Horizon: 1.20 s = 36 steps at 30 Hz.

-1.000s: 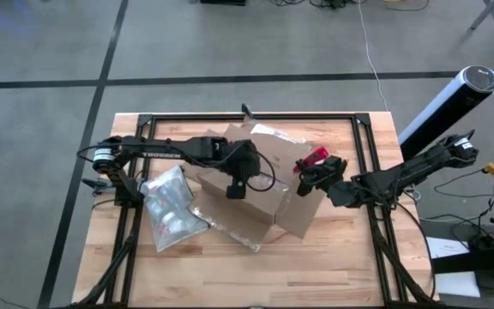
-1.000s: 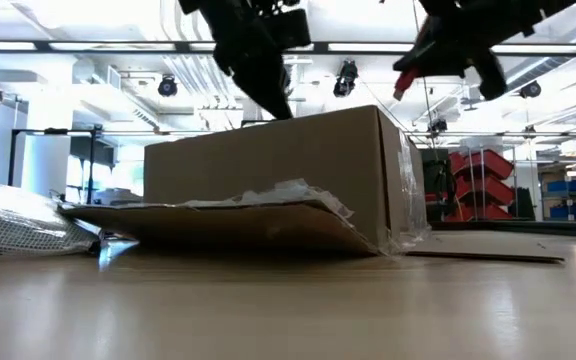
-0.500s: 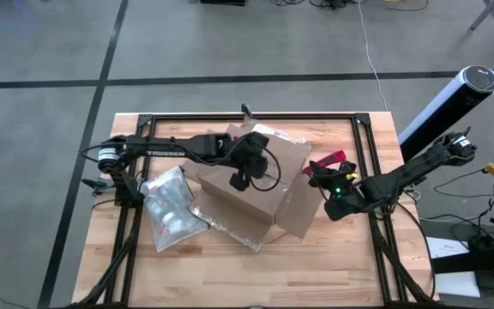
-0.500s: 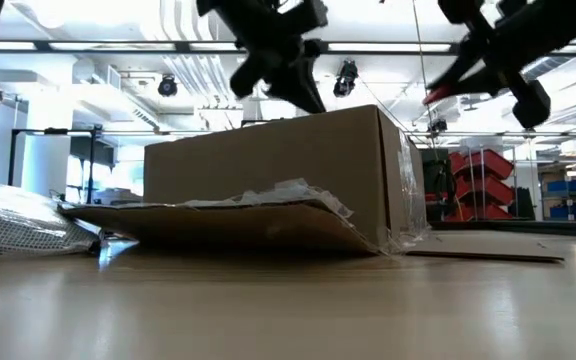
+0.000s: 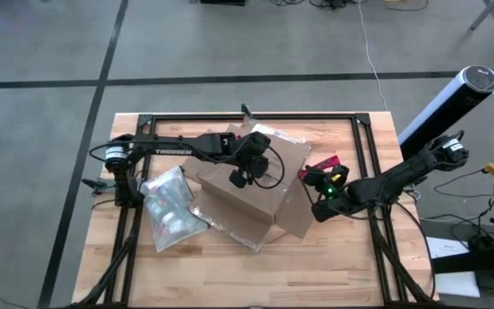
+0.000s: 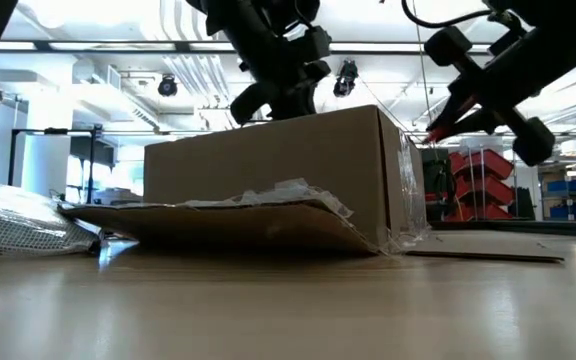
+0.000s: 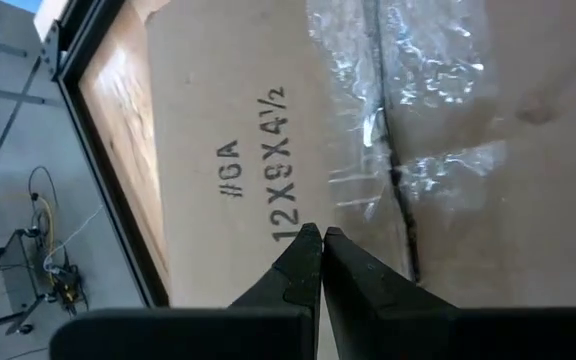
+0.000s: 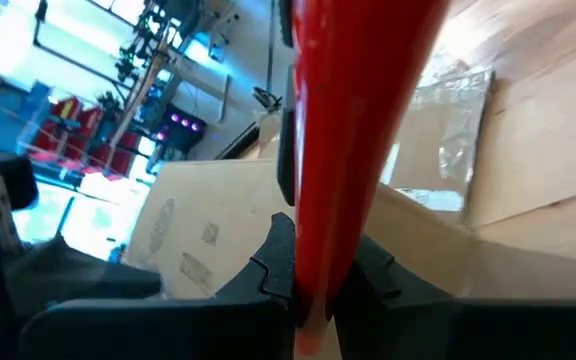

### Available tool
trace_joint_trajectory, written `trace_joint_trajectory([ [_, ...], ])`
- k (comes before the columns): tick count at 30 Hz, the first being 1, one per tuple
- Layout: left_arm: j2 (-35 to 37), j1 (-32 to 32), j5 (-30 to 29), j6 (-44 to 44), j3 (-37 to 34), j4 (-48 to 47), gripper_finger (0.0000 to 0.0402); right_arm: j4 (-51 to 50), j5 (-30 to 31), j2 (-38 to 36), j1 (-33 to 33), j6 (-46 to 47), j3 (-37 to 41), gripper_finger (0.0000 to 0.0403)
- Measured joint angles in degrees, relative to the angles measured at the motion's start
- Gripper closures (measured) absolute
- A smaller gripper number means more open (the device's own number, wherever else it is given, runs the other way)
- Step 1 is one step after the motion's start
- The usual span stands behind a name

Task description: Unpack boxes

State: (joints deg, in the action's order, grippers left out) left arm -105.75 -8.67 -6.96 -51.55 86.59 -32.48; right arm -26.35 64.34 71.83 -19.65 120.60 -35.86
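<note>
Grey floor (image 5: pixel 41 51) with dark stripes; bright ceiling lights (image 6: pixel 88 45); possibly red storage bins (image 6: pixel 483 185) behind.

Warehouse-like lab, red storage bins (image 6: pixel 480 185), ceiling lights (image 6: pixel 168 86)

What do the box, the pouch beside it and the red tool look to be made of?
Box: brown corrugated cardboard, matte, with printed size marks; glossy clear tape wrinkles along its seam.
Pouch: apparently thin translucent plastic film, crinkled and shiny.
Red tool: smooth, glossy red, probably plastic; the right gripper is shut on it.
Table: pale wood planks with visible grain.
</note>
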Motion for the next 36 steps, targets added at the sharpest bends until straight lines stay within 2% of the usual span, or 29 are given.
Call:
trace_joint_trajectory([
  [8, 0.7, 0.9, 0.3, 4.8, 0.0, -5.2, 0.0402, 2.7, 0.0, -0.5, 2.1, 1.0, 0.0, 0.0387],
  [13, 0.7, 1.7, 4.1, 6.6, 0.0, -5.9, 0.0402, 6.4, 0.1, -0.6, 3.4, 0.2, 0.0, 0.0387],
  [23, 0.5, 2.7, 5.0, 8.2, 0.0, -5.7, 0.0402, 17.6, -0.1, -0.7, 6.3, -10.4, 0.0, 0.0387],
  [36, 0.1, 2.8, 6.2, 9.1, 0.0, -4.8, 0.0402, 22.5, -1.0, -0.9, 6.5, -12.9, 0.0, 0.0387],
])
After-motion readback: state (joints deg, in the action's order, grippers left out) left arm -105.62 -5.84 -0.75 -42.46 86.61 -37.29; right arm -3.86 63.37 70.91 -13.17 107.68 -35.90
